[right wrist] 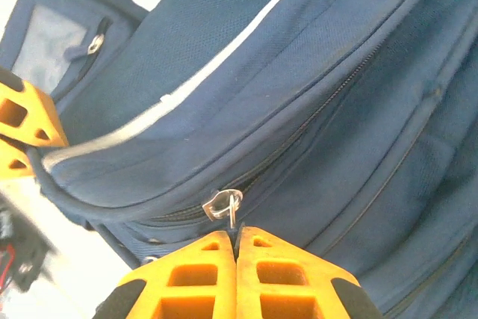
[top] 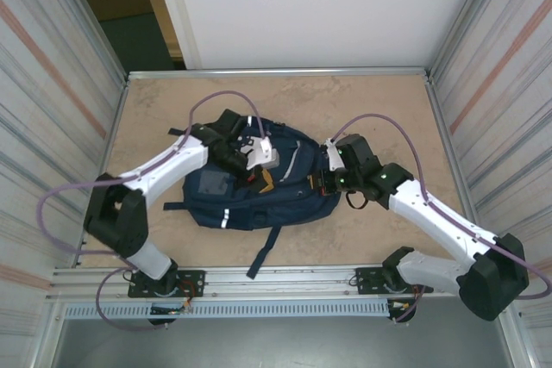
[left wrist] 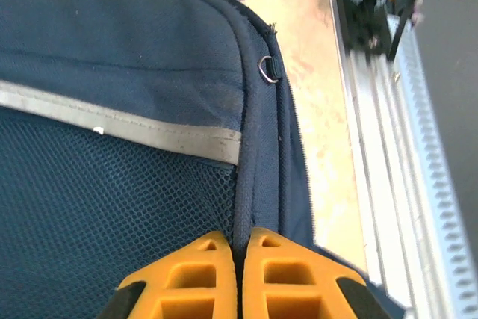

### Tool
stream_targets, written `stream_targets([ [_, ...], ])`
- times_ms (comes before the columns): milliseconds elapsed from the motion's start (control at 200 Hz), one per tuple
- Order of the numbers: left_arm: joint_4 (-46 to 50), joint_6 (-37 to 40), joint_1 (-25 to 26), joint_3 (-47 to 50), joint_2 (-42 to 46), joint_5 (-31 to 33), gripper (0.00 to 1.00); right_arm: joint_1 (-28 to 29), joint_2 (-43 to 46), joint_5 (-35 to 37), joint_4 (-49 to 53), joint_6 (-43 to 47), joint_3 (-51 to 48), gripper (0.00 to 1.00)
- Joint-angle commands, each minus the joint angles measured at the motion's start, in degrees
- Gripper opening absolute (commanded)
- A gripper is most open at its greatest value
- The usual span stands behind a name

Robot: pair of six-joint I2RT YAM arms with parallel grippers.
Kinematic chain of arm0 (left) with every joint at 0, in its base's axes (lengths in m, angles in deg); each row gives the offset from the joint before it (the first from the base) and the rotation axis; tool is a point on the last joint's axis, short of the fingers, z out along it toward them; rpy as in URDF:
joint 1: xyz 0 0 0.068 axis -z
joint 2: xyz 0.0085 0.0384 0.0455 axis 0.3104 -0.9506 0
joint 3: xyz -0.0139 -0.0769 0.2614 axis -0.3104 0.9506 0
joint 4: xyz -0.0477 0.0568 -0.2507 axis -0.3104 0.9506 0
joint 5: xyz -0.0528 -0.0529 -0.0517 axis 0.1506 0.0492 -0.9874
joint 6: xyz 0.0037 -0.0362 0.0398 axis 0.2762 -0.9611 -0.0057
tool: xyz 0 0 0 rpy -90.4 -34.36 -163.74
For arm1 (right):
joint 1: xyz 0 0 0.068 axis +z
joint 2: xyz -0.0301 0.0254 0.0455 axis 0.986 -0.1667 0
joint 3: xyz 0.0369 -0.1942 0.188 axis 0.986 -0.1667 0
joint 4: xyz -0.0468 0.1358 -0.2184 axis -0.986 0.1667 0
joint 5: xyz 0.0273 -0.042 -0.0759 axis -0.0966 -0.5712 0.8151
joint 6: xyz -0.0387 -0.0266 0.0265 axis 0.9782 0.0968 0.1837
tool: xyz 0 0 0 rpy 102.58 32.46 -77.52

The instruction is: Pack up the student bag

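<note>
- Left wrist view: our left gripper [left wrist: 237, 255] sits at the bottom of the frame with its orange fingers pressed together, pinching the raised side seam of the student bag [left wrist: 112, 35].
- Right wrist view: our right gripper [right wrist: 237, 240] is closed at the bottom centre, and its tips nip the metal zipper pull [right wrist: 222, 205] on the bag's long zip.
- Top external view: we see the bag lying flat at the middle of the table [top: 379, 109], between both arms.
</note>
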Motion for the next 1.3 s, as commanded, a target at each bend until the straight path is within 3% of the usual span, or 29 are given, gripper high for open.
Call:
stream_targets([
  [0,0.6,18.6,-1.9,3.7,6.8,0.4,0.08,-2.6,-1.7,-9.2,1.0,5.0,-1.4,0.0],
  [75,-2.5,25.4,-3.9,4.9,7.4,0.8,0.1,-2.2,-4.2,-14.6,-1.3,4.4,-1.5,0.0],
  [195,-7.2,28.0,-6.2,4.3,6.1,7.2,0.14,1.2,-7.2,-13.6,-2.6,3.6,0.0,0.0],
  [351,-20.4,18.9,-6.5,8.5,7.5,18.4,0.26,5.3,-10.2,-12.2,-11.4,-1.6,-1.1,0.0],
  [381,-22.0,16.1,-6.7,9.7,8.6,19.6,0.33,6.1,-11.1,-12.1,-13.3,-2.6,-1.2,0.0],
  [561,-26.3,-12.8,-8.2,18.6,21.4,15.1,0.5,10.4,-16.8,-7.2,-17.5,-4.9,0.5,0.0],
  [707,-27.1,-49.1,-8.3,27.1,33.1,16.8,0.74,12.1,-18.2,-5.6,-16.4,-4.1,2.6,0.0],
  [777,-29.3,-69.1,-8.2,31.5,36.3,16.5,0.79,12.3,-17.7,-5.2,-17.1,-3.7,1.9,0.0],
  [852,-28.5,-83.4,-6.7,33.2,37.1,16.9,0.77,12.1,-17.5,-5.5,-18.2,-3.3,1.5,0.0],
  [1047,-24.5,-100.8,5.3,31.7,34.3,34.0,0.71,12.1,-18.3,-6.8,-18.9,-2.7,2.2,0.0],
  [1173,-26.8,-108.8,7.4,29.9,28.4,39.1,0.66,12.3,-19.1,-10.4,-20.4,-2.7,2.9,0.0],
  [1298,-23.9,-113.4,8.2,26.1,21.7,44.7,0.67,13.8,-18.4,-9.4,-22.0,-2.8,2.3,0.0],
])
